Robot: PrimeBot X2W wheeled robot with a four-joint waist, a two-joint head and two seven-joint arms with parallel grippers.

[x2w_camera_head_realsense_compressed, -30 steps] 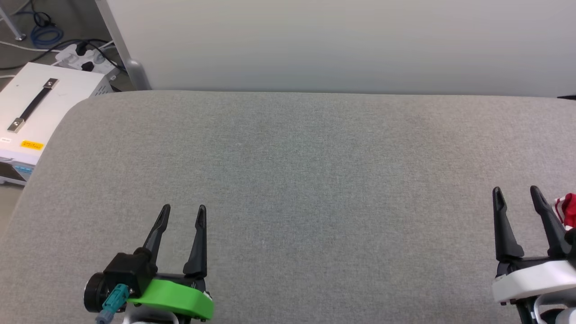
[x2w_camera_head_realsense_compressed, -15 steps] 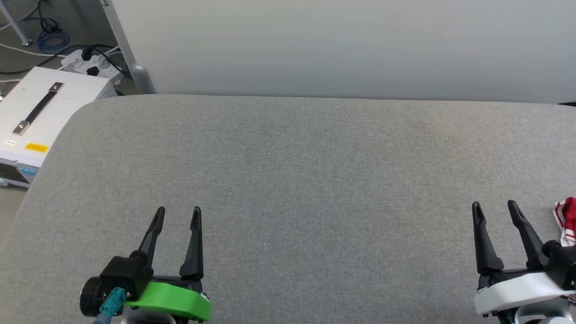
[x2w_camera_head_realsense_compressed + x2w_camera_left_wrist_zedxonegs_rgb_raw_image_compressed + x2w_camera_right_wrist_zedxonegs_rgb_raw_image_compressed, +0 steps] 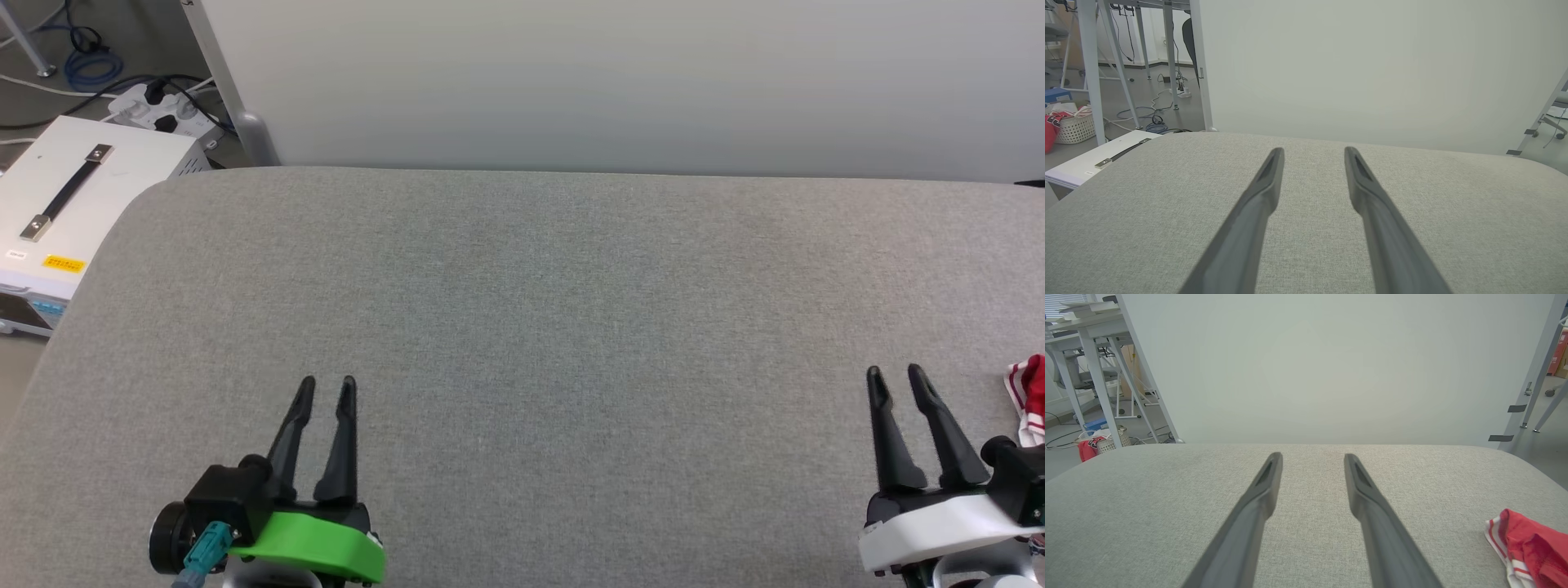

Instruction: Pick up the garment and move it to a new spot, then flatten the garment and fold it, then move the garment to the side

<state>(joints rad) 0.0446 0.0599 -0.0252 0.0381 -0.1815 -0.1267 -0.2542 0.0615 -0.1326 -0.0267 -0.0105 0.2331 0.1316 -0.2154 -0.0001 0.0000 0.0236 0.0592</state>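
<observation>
Left gripper: my left gripper [image 3: 327,382], two long dark tapered fingers on a green mount, stands over the table's near left. There is a modest gap between the fingers and nothing in it.
Right gripper: my right gripper [image 3: 894,371], the same dark fingers on a white mount, is likewise parted and empty at the near right.
Garment: the red jersey garment [image 3: 1030,396] with white-striped trim lies at the table's far right, just beside my right gripper but apart from it (most of it runs out of the picture).
Progress: I judge this fits two stages, a garment waiting to be picked up or one already set to the side. From my right wrist the cloth looks rumpled rather than squared, but too little shows to tell whether it is folded.
Table: the grey woven-fabric table [image 3: 571,310] looks padded, with rounded corners and a matte, fine weave.
Cloth: thin soft knit, bunched in loose folds.
Beyond: a white metal box with a black strap handle [image 3: 73,188] sits off the table's left corner.
</observation>
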